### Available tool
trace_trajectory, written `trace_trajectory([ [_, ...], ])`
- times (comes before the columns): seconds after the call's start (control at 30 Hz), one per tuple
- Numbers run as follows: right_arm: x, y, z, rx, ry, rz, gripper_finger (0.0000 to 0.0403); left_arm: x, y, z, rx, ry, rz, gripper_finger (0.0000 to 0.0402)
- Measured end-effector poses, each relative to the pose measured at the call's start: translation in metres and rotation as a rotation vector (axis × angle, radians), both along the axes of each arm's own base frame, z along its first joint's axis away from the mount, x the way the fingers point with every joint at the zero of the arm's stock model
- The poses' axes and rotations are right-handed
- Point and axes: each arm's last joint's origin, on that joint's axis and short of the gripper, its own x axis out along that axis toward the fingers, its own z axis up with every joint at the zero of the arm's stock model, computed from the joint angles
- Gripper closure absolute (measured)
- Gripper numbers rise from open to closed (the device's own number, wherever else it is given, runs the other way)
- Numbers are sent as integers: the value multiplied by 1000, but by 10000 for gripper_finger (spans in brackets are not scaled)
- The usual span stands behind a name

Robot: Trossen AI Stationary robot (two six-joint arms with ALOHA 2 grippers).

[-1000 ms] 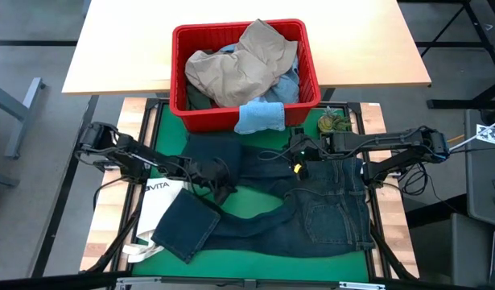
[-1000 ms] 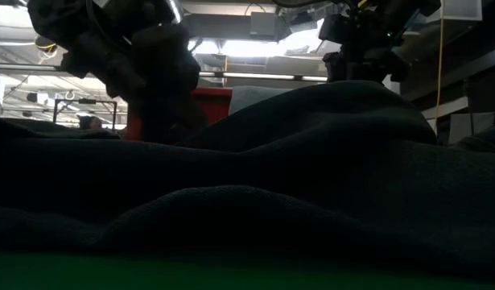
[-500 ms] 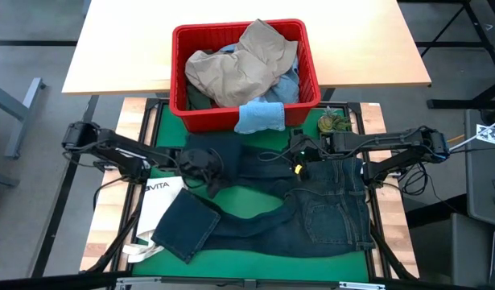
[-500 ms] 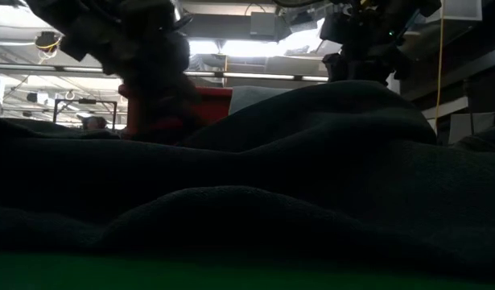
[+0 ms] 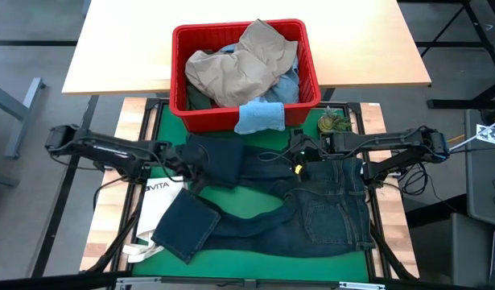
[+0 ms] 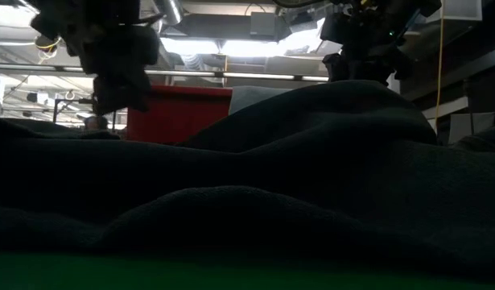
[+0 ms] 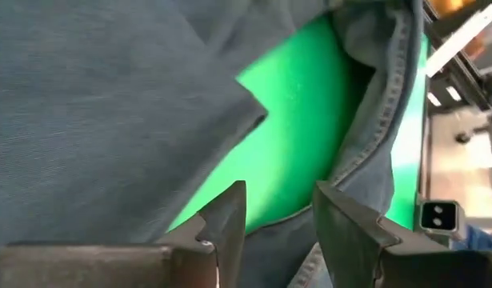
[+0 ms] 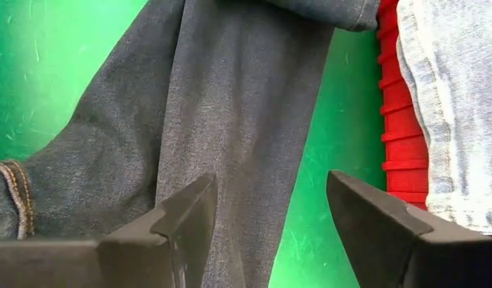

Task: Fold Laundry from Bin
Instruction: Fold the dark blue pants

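Left wrist view alone shows left gripper [image 7: 279, 228] fingers parted, empty.

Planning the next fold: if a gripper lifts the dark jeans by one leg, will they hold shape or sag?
Probably sag: the dark jeans already lie in soft folds and bends on the green mat. Likely heavy for cloth, since thick seams show in the left wrist view. The rest would probably drag across the mat rather than lift clear.

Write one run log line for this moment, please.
left gripper: open, beside dark jeans | right gripper: open, above jeans | bin: full
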Motion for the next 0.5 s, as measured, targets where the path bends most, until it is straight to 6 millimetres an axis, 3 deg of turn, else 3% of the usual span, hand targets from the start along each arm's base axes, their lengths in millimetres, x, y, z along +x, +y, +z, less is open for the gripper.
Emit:
trace_trajectory([
  [0.2,0,0,0,0,0,0,166,-33,16,7,101,108,235,277],
  [0.5,0,0,0,0,-1,0,166,-71,32,-9,174,462,657,279],
])
